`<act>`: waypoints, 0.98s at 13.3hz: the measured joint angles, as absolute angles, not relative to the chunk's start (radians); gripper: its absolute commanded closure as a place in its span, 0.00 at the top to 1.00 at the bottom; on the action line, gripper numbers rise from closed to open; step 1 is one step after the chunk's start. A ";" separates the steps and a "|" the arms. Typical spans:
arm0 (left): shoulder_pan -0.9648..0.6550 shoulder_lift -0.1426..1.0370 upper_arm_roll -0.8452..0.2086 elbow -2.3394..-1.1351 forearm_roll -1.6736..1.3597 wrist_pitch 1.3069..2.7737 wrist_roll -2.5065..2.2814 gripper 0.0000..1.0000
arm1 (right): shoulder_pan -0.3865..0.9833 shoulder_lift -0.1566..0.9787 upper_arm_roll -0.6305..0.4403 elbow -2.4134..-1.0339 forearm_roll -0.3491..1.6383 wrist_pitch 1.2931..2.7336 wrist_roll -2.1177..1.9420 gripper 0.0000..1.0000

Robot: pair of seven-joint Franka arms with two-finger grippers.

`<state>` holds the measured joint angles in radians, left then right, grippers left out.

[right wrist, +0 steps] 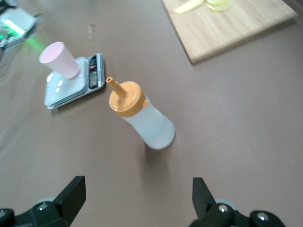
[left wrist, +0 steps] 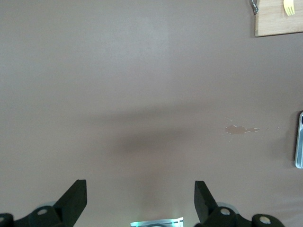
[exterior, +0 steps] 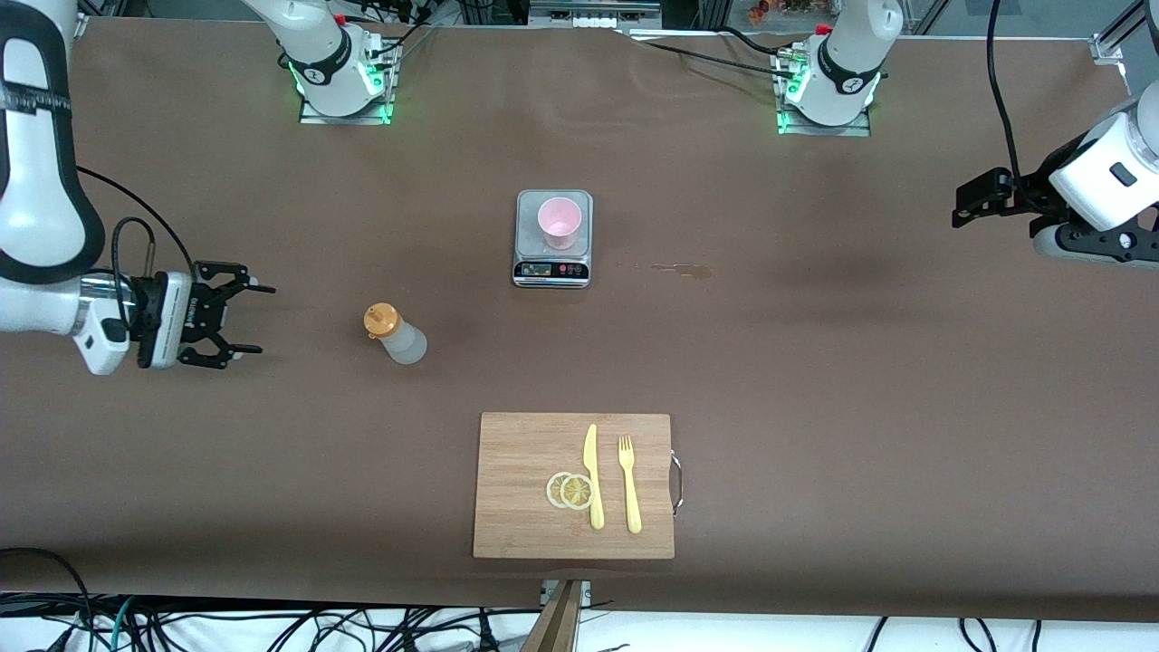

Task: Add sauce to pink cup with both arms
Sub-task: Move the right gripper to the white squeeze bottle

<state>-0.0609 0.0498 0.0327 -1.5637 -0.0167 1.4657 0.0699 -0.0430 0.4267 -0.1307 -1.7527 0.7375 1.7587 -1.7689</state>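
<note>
So the pink cup [exterior: 559, 222] is sitting upright on a small kitchen scale [exterior: 553, 238] around the middle of the table, and the sauce [exterior: 396, 333] bottle stands on the bare brown table [exterior: 815, 362] at roughly 8 o'clock from the scale, toward the right arm's end and a bit nearer the front camera. Nothing is touching either one.

Right gripper [exterior: 243, 319] hangs over the table at about 9 o'clock from the sauce, well apart from it, fingers spread wide with nothing between them. In its wrist view the bottle [right wrist: 142, 118] is straight ahead between the two fingertips [right wrist: 73, 194], with the cup [right wrist: 60, 59] and scale [right wrist: 71, 85] past it.

Left gripper [exterior: 969, 204] is out by the left arm's end of the table, around 3 o'clock from the scale, also spread and empty, just bare table under it plus a small wet smear [left wrist: 239, 129].

At 6 o'clock from the scale there's a wooden cutting board [exterior: 525, 453] with a yellow knife [exterior: 593, 475], a yellow fork [exterior: 629, 484] and two lemon slices [exterior: 570, 490] on it.
</note>
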 measured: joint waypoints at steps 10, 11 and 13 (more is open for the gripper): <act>-0.034 0.061 -0.012 -1.573 0.003 1.453 0.090 1.00 | -0.039 0.703 -0.115 -1.767 1.031 1.593 -2.397 1.00; -0.034 0.063 -0.012 -1.571 0.003 1.454 0.091 1.00 | -0.040 0.720 -0.115 -1.766 1.045 1.588 -2.424 1.00; -0.034 0.065 -0.013 -1.559 0.003 1.454 0.091 1.00 | -0.040 0.733 -0.115 -1.765 1.074 1.586 -2.441 1.00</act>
<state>-0.0344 0.0654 -0.0132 -1.5593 0.0033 1.4543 0.0906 -0.0401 0.7333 -0.1148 -1.7650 1.0735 1.5859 -2.4406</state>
